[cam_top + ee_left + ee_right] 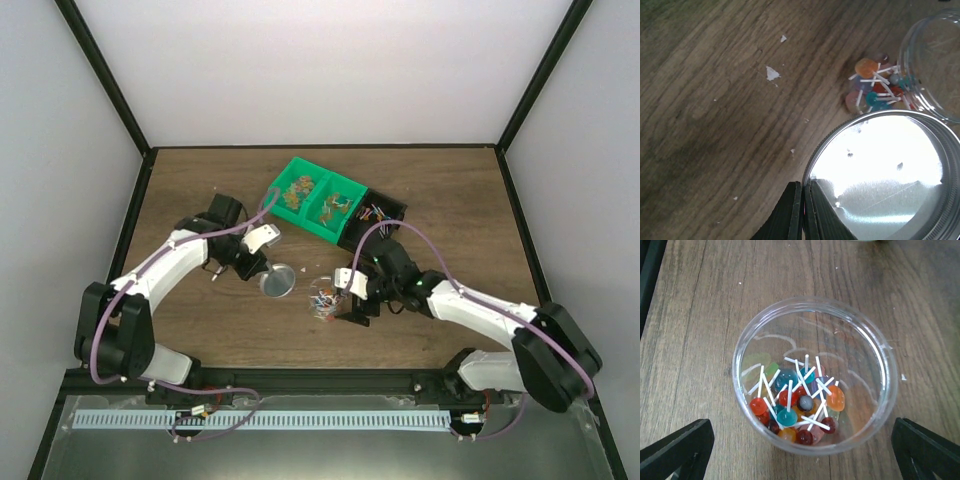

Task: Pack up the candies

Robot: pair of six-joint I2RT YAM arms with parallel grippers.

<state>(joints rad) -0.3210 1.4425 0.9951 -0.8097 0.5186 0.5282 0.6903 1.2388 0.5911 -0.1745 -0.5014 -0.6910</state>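
Observation:
The candies point(795, 400) are small lollipops in mixed colours with white sticks, heaped in the bottom of a clear cup point(815, 302) that stands upright on the wooden table. My right gripper point(802, 455) is open, one finger on each side of the cup's near part. In the top view the cup point(322, 297) sits just left of that gripper point(350, 302). My left gripper point(803, 184) is shut on the rim of a round silver lid point(880, 170), held close to the left of the cup point(935, 65); the candies point(875, 85) show through its wall.
A green bin point(318, 200) with two compartments of small sweets stands behind the cup, with a black bin point(378, 215) of colourful items to its right. Small white specks point(772, 74) lie on the table point(200, 190).

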